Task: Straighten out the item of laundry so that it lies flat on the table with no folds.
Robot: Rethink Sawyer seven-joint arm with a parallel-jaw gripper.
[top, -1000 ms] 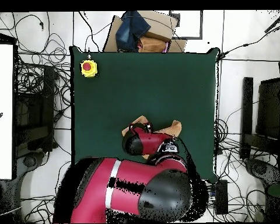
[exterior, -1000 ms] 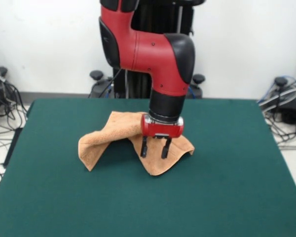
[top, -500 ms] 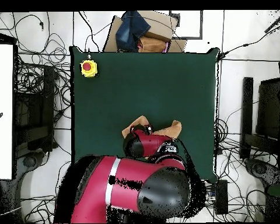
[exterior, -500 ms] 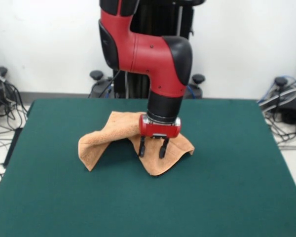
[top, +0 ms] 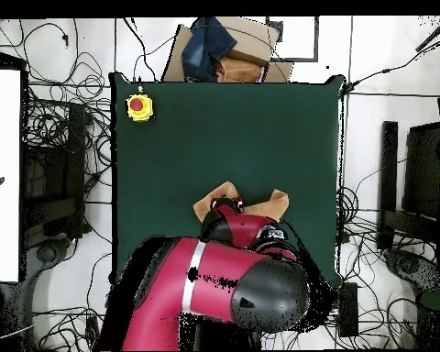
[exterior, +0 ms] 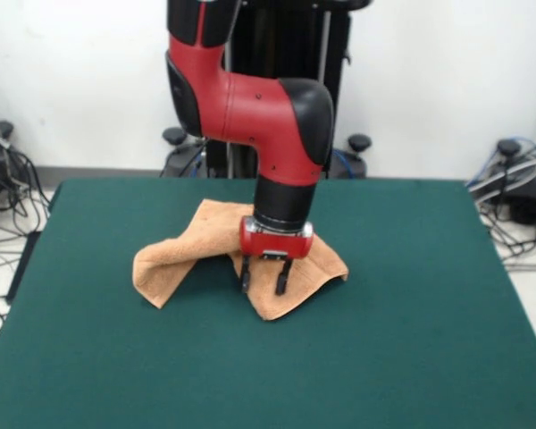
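Note:
The peach-orange towel [exterior: 183, 255] lies crumpled and tented near the middle of the green table [exterior: 411, 340]. Its left part is raised, with a shadow under it. My gripper [exterior: 264, 279] comes straight down on the towel's middle and is wide open, with no bunch of cloth held between the fingers [exterior: 246, 275]. A pointed corner of the towel lies on the table just in front of the gripper. In the overhead view my arm [top: 233, 284] hides the gripper, and only two towel corners [top: 219, 194] show on the table [top: 224, 128].
A yellow box with a red button [top: 139, 107] stands at a far table corner. A cardboard box with dark cloth [top: 225, 50] sits beyond the table's edge. Cables lie on the floor around the table [exterior: 4, 206].
My gripper and arm have shifted leftward in the front view. The towel has moved the same way with them, and its left corner now lies nearer the table's left edge.

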